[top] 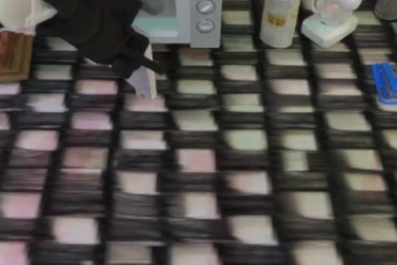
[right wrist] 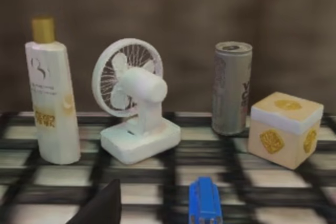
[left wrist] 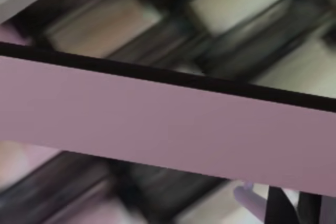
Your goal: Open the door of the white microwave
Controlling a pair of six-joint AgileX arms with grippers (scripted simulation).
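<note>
This is a rendered simulation scene dressed like a home counter, not a real room. The counter (top: 205, 172) carries a woven check pattern of pale squares and dark bands, a flat texture with no edge wear. Along its far side stand household goods: a microwave (top: 186, 4) with two knobs, a cream bottle (top: 281, 7) with a gold cap, a small white fan (top: 332, 7), a drink can (right wrist: 231, 87), a tan box (right wrist: 285, 128) with gold emblems, and a blue stapler (top: 386, 82). Behind them is a plain brown wall (right wrist: 184, 3). A wooden block (top: 13, 57) sits at the left edge.
</note>
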